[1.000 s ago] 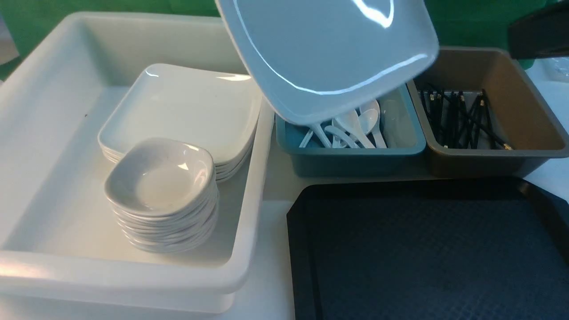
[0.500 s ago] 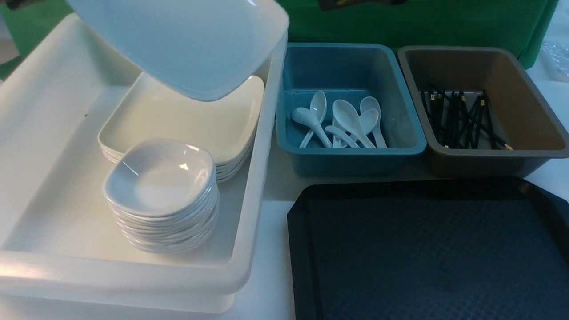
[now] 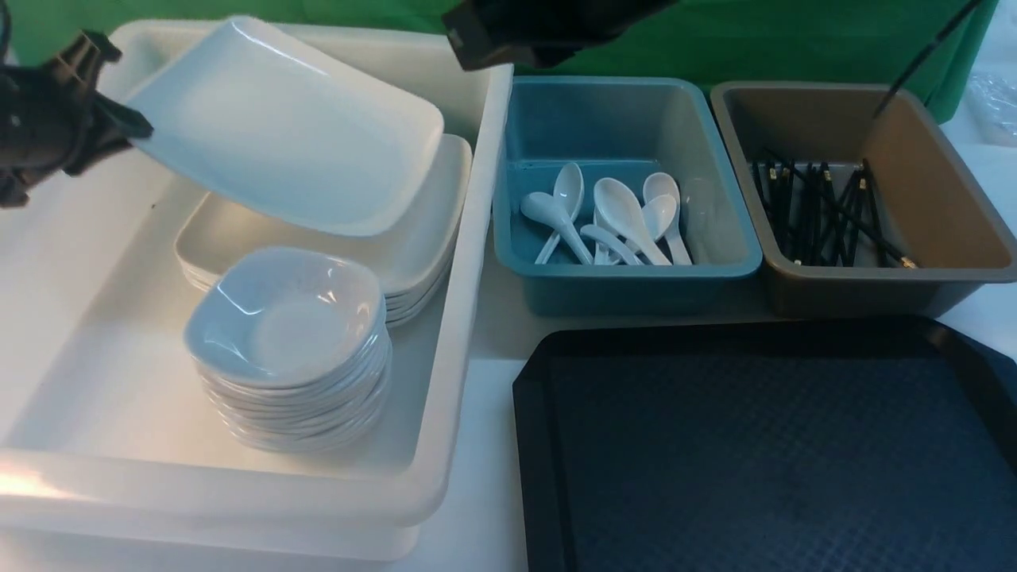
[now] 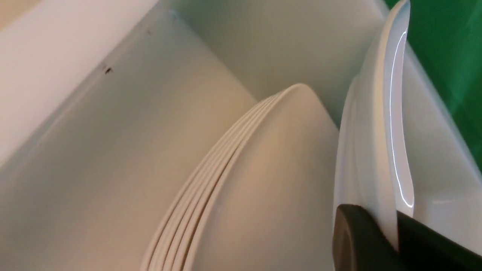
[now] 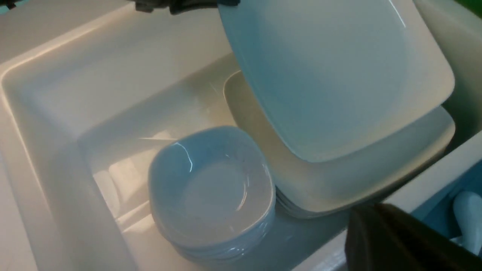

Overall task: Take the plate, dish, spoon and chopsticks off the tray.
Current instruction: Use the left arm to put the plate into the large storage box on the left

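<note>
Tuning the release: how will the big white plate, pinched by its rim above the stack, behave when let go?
The plate looks stiff and glossy, so it may slip in the left gripper. It hangs tilted over the plate stack, so it would probably land edge first, clatter and perhaps chip.

The tray (image 3: pixel 763 461) is cut off at its near and right sides.

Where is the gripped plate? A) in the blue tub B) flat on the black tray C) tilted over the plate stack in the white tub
C: the left end effector holds the plate by its rim, slanted above the plate stack inside the white tub.
</note>
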{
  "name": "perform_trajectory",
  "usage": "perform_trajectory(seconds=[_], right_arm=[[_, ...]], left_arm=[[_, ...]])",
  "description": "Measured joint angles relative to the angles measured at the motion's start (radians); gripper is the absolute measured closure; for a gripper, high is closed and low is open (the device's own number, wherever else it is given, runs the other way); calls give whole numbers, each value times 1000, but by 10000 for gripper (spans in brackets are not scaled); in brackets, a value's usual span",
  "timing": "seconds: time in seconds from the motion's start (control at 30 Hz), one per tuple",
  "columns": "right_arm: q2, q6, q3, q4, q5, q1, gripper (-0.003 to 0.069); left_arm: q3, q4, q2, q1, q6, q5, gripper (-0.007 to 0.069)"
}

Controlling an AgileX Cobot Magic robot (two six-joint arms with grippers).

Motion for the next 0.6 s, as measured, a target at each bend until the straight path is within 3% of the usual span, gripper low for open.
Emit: perform_trajectory(seconds=[0.3, 0.43, 0.6], right_arm=[[37, 64, -1, -44, -26, 1, 635], [40, 80, -1, -51, -24, 1, 635], [40, 82, -1, -52, -22, 1, 635]], left_arm=[[1, -13, 44, -10, 57, 51, 592], [1, 47, 50, -19, 37, 63, 575], [1, 174, 50, -23, -42, 80, 427]])
